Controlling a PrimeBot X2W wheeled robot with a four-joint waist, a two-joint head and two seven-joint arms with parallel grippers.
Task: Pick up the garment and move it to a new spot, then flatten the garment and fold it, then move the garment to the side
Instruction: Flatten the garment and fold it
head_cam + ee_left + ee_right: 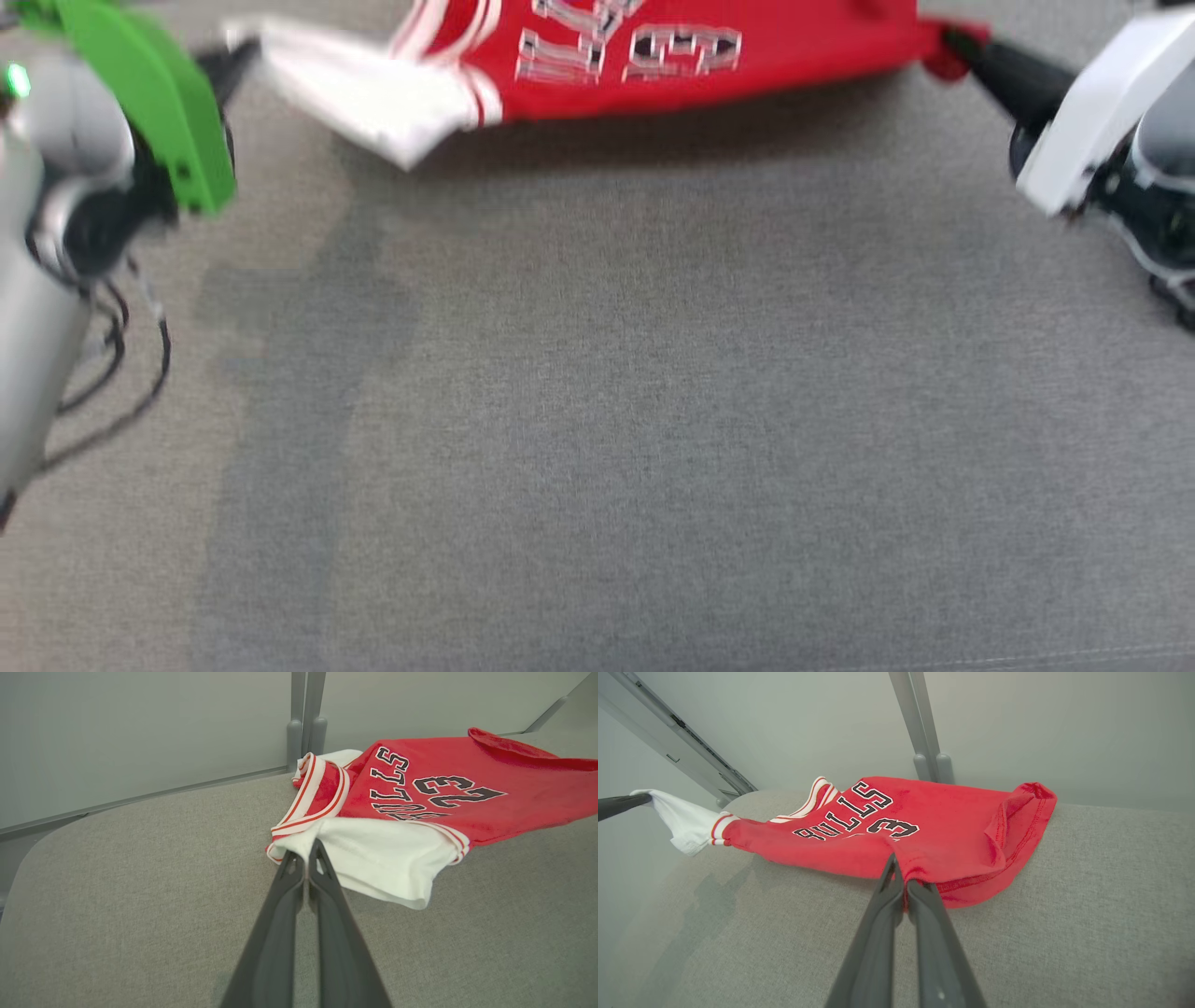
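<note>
The garment (653,56) is a red jersey with white sleeves, striped trim and dark lettering. It hangs stretched between my two grippers just above the grey padded surface, at the top of the head view. My left gripper (306,851) is shut on the edge of the white sleeve (387,858). In the head view that left gripper (245,51) sits at the upper left. My right gripper (901,877) is shut on the red hem of the garment (924,826); it appears as the right gripper (957,47) at the upper right of the head view.
A grey padded table top (597,420) spreads below the garment. Pale partition walls with a metal post (306,714) stand behind it. The table's rounded edge (28,858) lies to the left in the left wrist view. Loose black cables (121,373) hang by my left arm.
</note>
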